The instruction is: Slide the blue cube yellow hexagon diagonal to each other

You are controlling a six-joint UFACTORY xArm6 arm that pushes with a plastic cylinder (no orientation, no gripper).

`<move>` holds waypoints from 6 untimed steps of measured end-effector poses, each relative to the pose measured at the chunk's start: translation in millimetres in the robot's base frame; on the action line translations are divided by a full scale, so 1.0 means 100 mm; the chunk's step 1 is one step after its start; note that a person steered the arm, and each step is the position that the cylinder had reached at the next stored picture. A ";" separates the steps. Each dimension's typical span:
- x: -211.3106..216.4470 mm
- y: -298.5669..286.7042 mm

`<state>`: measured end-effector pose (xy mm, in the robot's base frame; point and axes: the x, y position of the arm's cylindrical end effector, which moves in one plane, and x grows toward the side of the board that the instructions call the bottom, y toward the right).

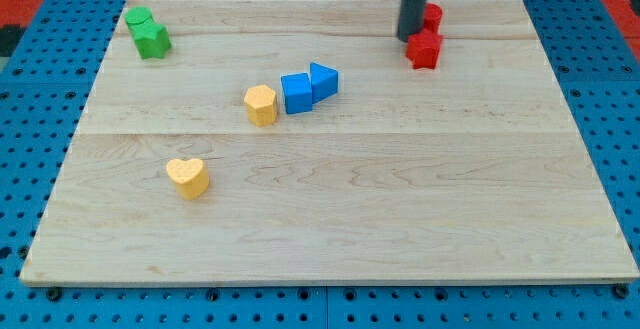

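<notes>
The blue cube (pixel 297 93) sits near the middle of the wooden board (pixel 400 209). The yellow hexagon (pixel 261 104) is close beside it on the view's left and slightly lower, with a small gap between them. A blue triangular block (pixel 323 80) touches the cube on its upper right. My tip (pixel 410 38) is at the view's top right, well away from the cube and hexagon, standing right next to the red blocks.
Two red blocks (pixel 424 47) sit just right of the tip, one (pixel 432 15) partly hidden behind the rod. Two green blocks (pixel 148 32) sit at the top left corner. A yellow heart (pixel 188 177) lies at the lower left.
</notes>
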<state>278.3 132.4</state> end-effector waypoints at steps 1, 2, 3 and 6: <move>0.08 0.05; 0.09 -0.74; 0.11 -1.65; 1.11 -2.38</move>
